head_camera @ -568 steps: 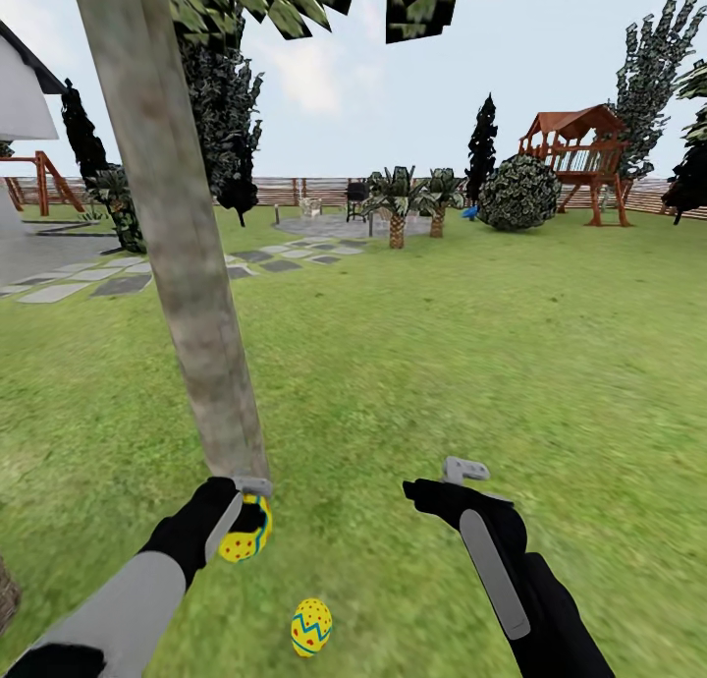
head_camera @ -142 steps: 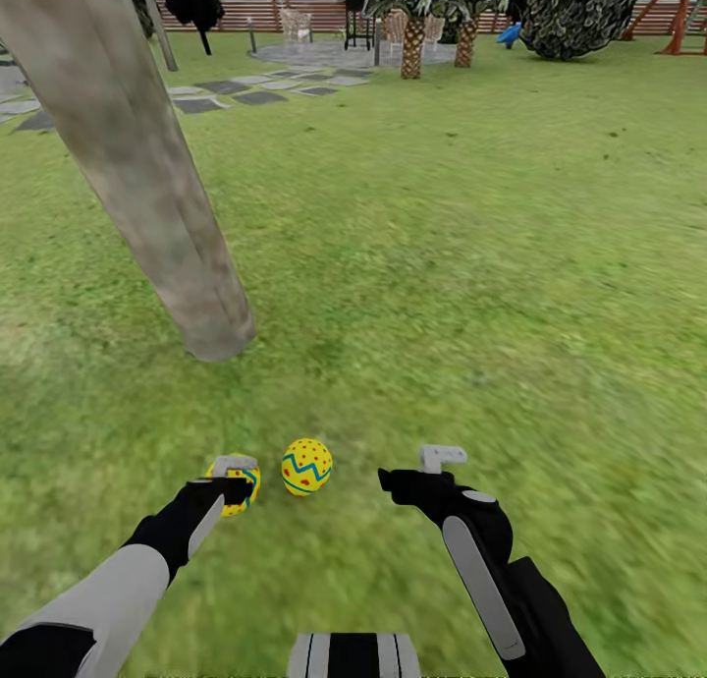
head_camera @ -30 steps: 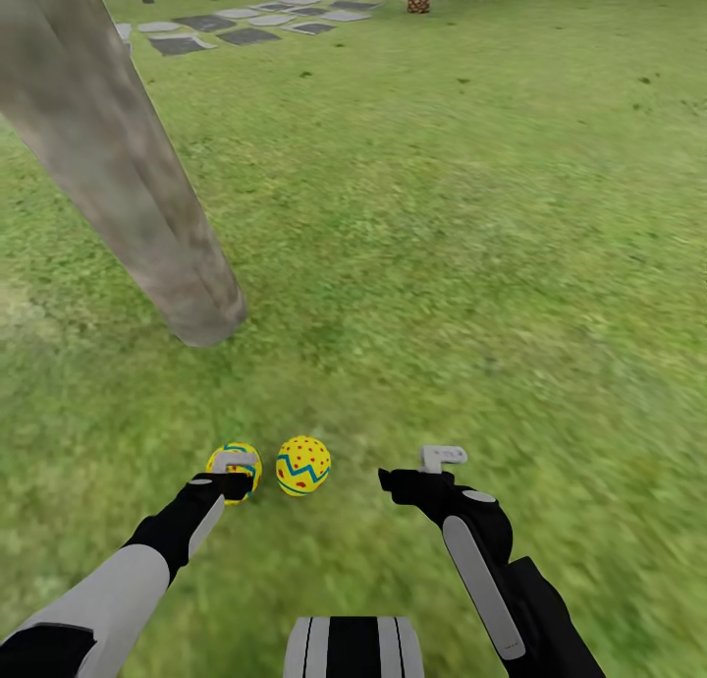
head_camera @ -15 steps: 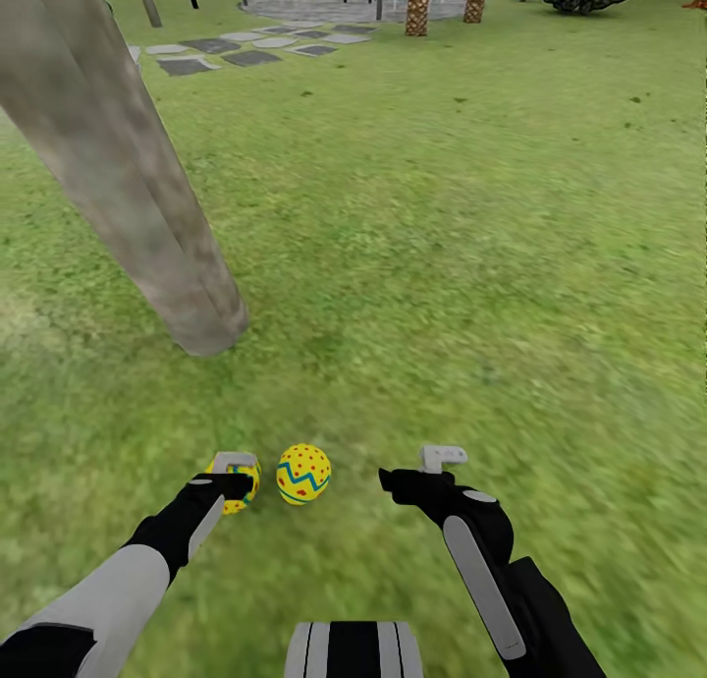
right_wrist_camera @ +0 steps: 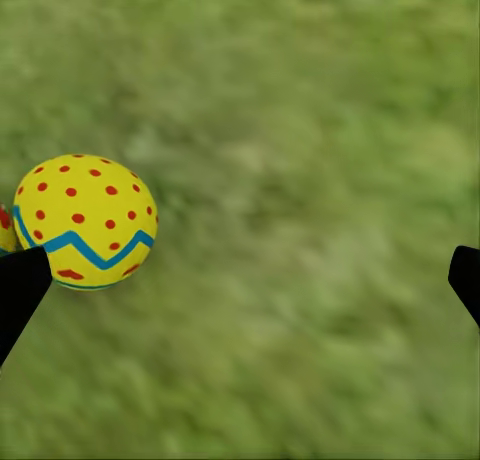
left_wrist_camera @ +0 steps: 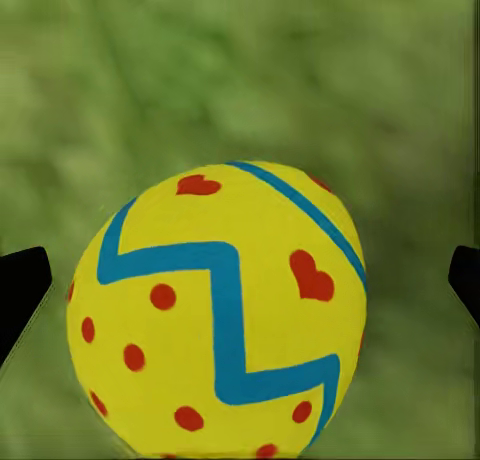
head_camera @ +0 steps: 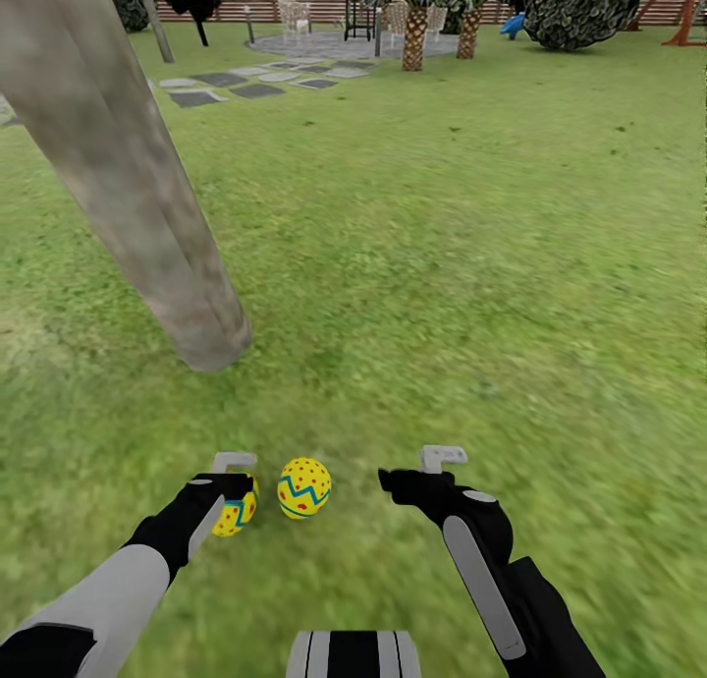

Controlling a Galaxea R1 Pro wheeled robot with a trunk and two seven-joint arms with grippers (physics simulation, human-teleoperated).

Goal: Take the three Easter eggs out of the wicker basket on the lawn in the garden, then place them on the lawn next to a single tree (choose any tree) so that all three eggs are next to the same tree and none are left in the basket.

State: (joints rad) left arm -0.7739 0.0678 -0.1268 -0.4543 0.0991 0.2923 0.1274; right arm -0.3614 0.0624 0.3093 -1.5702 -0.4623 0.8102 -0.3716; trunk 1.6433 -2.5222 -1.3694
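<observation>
Two Easter eggs lie on the lawn (head_camera: 471,265) below the tree (head_camera: 137,197) — one (head_camera: 303,487) free, one (head_camera: 236,513) between our left gripper's (head_camera: 236,481) spread fingers, ungripped. Our right gripper (head_camera: 417,472), at 3 o'clock of them, hangs wide and empty.

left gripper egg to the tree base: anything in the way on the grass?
Nothing visible. The egg at the left gripper, seen as egg between open fingers, sits on lawn with bare grass up to the tree. The second egg lies off to the side, toward the right gripper.
</observation>
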